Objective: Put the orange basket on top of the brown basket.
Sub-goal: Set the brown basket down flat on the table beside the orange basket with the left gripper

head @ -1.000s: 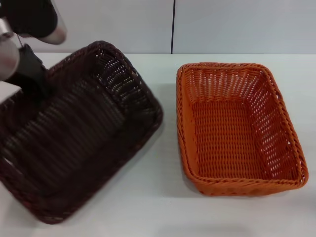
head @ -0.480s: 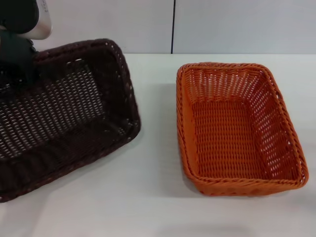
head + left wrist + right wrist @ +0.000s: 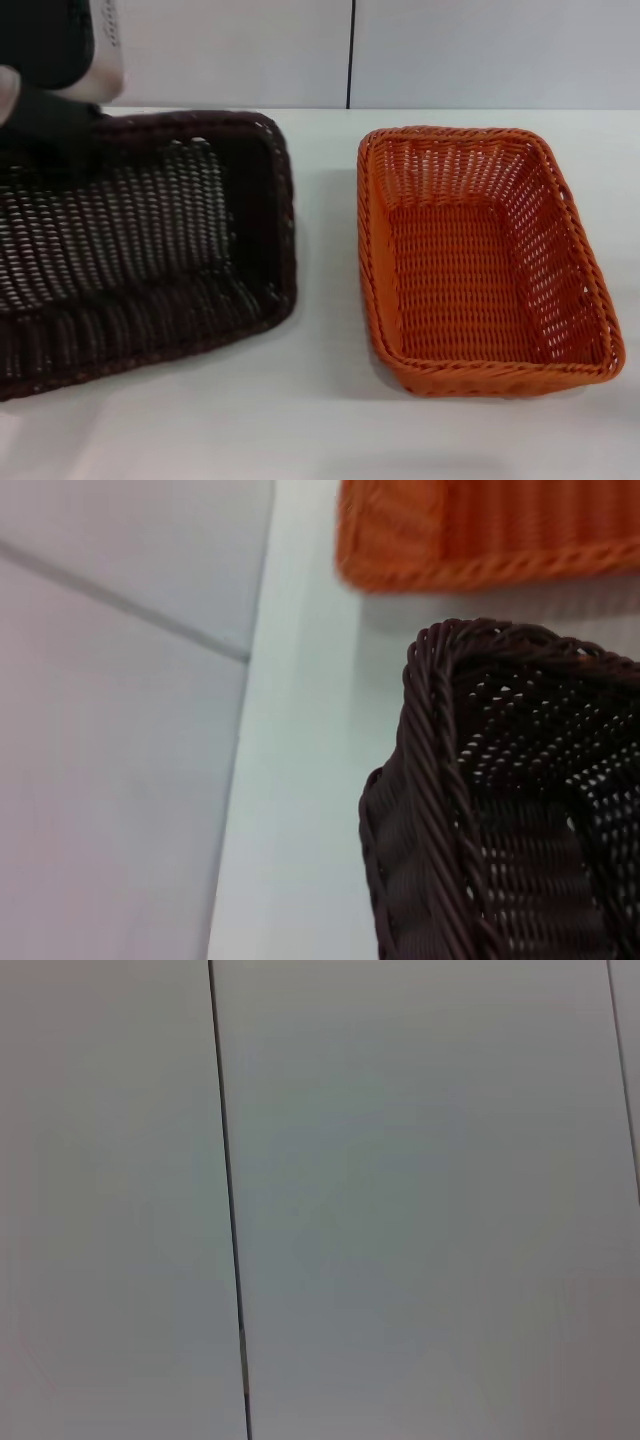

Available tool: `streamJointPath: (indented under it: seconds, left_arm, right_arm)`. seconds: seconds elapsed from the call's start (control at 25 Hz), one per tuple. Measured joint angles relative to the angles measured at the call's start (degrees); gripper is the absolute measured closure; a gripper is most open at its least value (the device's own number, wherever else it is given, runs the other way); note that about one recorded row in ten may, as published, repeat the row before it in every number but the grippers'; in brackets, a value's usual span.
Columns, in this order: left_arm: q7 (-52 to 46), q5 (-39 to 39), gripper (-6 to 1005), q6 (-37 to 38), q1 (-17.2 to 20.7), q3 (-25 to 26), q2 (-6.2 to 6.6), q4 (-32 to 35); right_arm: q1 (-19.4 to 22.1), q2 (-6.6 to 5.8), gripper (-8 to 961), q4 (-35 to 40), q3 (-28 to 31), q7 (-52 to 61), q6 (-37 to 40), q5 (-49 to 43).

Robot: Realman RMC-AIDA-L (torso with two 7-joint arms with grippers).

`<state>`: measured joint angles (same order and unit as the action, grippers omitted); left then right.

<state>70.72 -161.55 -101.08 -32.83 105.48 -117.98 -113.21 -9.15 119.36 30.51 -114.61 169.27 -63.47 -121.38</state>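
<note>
The brown basket (image 3: pixel 150 260) is at the left of the white table in the head view, its far side raised so it tilts. My left gripper (image 3: pixel 55 140) is at the basket's far left rim and is shut on it. The orange basket (image 3: pixel 470 260) sits flat on the table at the right, apart from the brown one, and is empty. The left wrist view shows a corner of the brown basket (image 3: pixel 520 780) and an edge of the orange basket (image 3: pixel 480 530) beyond it. My right gripper is out of view.
The white table (image 3: pixel 320 420) carries both baskets, with a bare strip between them and along the front. A pale wall with a dark vertical seam (image 3: pixel 350 50) stands behind the table. The right wrist view shows only wall.
My left gripper has swung the brown basket round and toward the left; its long side now lies across the table and its right rim is farther from the orange basket, which has not moved.
</note>
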Motion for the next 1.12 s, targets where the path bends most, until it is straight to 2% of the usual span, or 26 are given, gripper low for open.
streamJointPath:
  seconds: [0.2, 0.36, 0.44, 0.48, 0.52, 0.56, 0.6, 0.64, 0.68, 0.88, 1.04, 1.12]
  left_arm:
    - [0.5, 2.7, 812, -0.1, -1.8, -0.6, -0.15, 2.5]
    - [1.4, 3.4, 813, 2.1, -4.2, -1.2, -0.06, 8.6]
    - [2.3, 4.0, 813, 3.8, -5.9, -1.0, -0.02, 13.3]
    - [2.9, 4.1, 813, 6.7, -8.1, -0.8, 0.12, 19.9]
    - [2.9, 4.1, 813, 6.7, -8.1, -0.8, 0.12, 19.9]
    - [3.0, 3.6, 814, 9.7, -9.9, -0.8, 0.11, 25.8]
    - [2.9, 3.0, 814, 11.2, -10.9, -0.7, 0.14, 28.6]
    - [2.9, 3.0, 814, 11.2, -10.9, -0.7, 0.14, 28.6]
    - [2.9, 1.9, 814, 13.3, -12.6, -0.6, 0.14, 32.4]
    - [2.4, -0.2, 815, 16.2, -14.4, -1.4, -0.13, 37.3]
    - [0.7, -1.4, 815, 18.9, -14.6, -3.6, -0.27, 38.3]
    - [-0.1, -1.7, 743, 20.2, -14.2, -4.5, -0.27, 37.6]
  right_arm:
    - [-0.3, -0.08, 361, -0.1, 0.0, 0.0, 0.1, 0.0]
    - [-0.6, -0.20, 364, -0.3, 0.1, 0.0, 0.2, 0.0]
    - [-0.7, -0.23, 365, -0.3, 0.2, 0.0, 0.2, 0.0]
    - [-0.9, -0.25, 366, -0.5, 0.3, 0.0, 0.3, 0.0]
    - [-0.9, -0.25, 366, -0.5, 0.3, 0.0, 0.3, 0.0]
    - [-1.1, -0.30, 367, -0.8, 0.4, 0.0, 0.4, 0.0]
    - [-1.1, -0.32, 368, -0.8, 0.4, 0.0, 0.4, 0.0]
    - [-1.2, -0.33, 368, -0.9, 0.5, 0.0, 0.4, 0.0]
    - [-1.2, -0.34, 369, -0.9, 0.5, 0.0, 0.4, 0.0]
    - [-1.2, -0.45, 372, -1.1, 0.6, 0.0, 0.9, 0.0]
    - [-1.3, -0.52, 375, -1.7, 0.5, 0.0, 1.1, 0.0]
    - [-1.3, -0.53, 376, -1.8, 0.5, 0.0, 1.1, -0.1]
